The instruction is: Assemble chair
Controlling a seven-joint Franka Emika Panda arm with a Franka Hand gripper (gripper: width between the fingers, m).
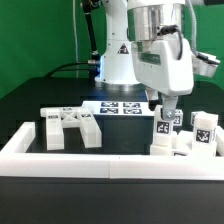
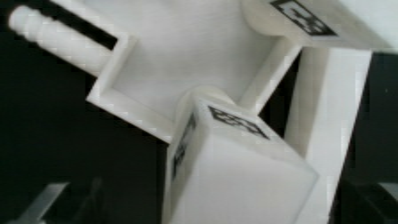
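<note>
My gripper (image 1: 167,110) is at the exterior view's right, low over a cluster of white chair parts. In the wrist view the gripper (image 2: 222,205) is open over a white square chair leg (image 2: 240,165) with a tag at its far end; the dark fingers (image 2: 36,200) flank it. The leg (image 1: 164,128) stands roughly upright against a flat white slab (image 2: 196,60) with a tag at its corner. Another tagged part (image 1: 205,130) stands beside it. The X-braced frame (image 1: 70,128) lies at the exterior view's left.
A long low white rail (image 1: 110,165) runs along the front and up the left side. The marker board (image 1: 120,108) lies behind the parts at the robot's base. A white ridged peg (image 2: 63,45) sticks out from the slab's side.
</note>
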